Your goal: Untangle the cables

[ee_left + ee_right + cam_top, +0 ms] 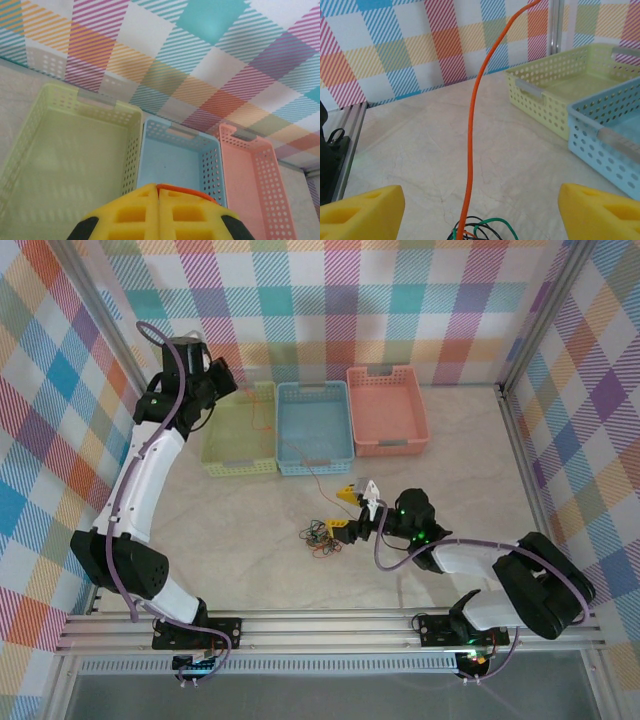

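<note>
I am watching the left gripper (158,190) pinching fully shut on the orange cable (471,130), high over the green basket (240,468), which is sitting just left of the blue basket (316,468). From that grip the orange cable is running down past the blue basket's near side and dropping into the heap of cables (322,535), black, green and orange-red loops lying on the table (240,530) in front of the blue basket. The right gripper (345,513) is hovering low, just right of that heap and also in front of the blue basket, with its jaws standing wide apart and gripping nothing. In the right wrist view its yellow fingers (362,210) are sitting at either side while the orange cable is rising between them, touching neither. The pink basket (390,448) is sitting just right of the blue basket.
</note>
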Robot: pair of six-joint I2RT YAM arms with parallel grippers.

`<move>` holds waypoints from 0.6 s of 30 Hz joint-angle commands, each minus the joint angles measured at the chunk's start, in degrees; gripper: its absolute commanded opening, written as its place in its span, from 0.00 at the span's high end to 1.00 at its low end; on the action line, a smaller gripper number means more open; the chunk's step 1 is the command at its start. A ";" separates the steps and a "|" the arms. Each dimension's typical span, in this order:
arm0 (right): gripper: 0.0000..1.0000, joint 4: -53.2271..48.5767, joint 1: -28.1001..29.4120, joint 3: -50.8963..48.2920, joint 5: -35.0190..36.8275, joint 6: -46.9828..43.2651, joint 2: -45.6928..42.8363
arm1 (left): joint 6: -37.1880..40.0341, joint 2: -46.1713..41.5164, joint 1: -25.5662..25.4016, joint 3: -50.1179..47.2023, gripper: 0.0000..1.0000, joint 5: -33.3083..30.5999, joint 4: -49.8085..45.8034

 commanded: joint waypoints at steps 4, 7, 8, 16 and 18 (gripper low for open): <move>0.18 4.35 0.31 -2.59 9.48 -1.96 -3.48 | -1.12 -2.39 4.86 1.90 1.00 0.18 0.64; 0.18 1.84 0.30 -2.78 15.92 -2.52 -5.09 | -1.35 -3.62 7.17 1.47 1.00 0.19 0.17; 0.18 0.88 0.28 -3.01 19.65 -2.60 -5.89 | -1.64 -4.00 8.10 1.43 1.00 0.13 0.02; 0.16 -0.89 -0.04 -4.20 28.71 -2.31 -8.30 | -2.94 -6.37 11.69 0.12 1.00 2.43 0.17; 0.17 0.10 -0.03 -4.47 24.15 -3.29 -8.36 | -2.92 -6.09 11.80 0.31 1.00 2.38 -0.04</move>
